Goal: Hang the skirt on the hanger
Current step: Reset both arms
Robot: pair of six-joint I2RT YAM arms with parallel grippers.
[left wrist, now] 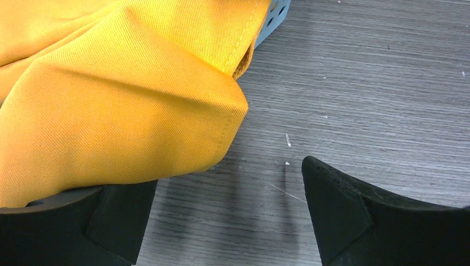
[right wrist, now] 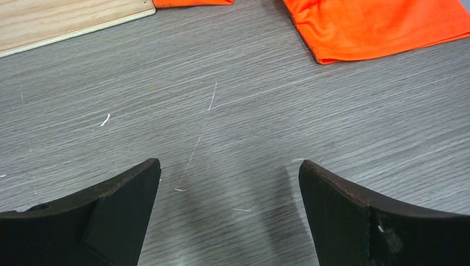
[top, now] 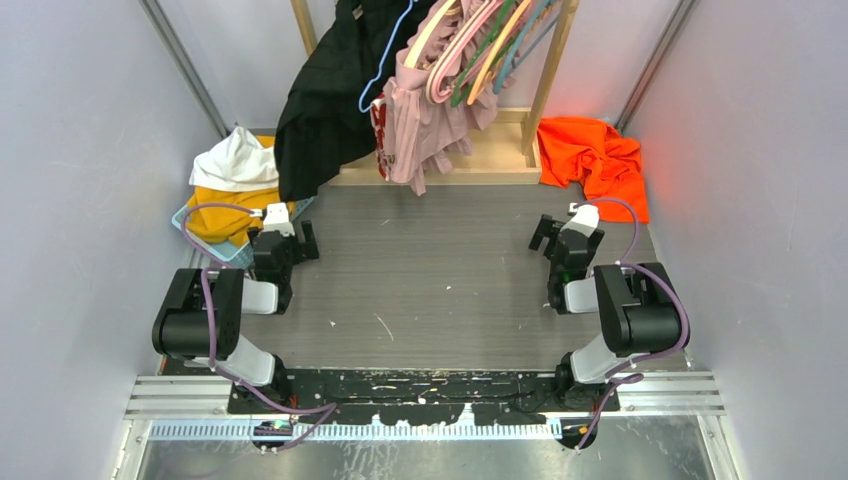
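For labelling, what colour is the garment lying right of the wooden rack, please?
Orange garment, clearest in right wrist view.

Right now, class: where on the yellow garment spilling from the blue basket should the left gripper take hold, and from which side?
Probably the rounded, stitched fold of the yellow garment that overhangs the blue basket onto the table. Come from the table side: the left gripper faces that bulge with its jaws wide, and the fold looks thick enough to pinch.

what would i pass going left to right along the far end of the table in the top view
white cloth → black garment → pink pleated garment → orange cloth
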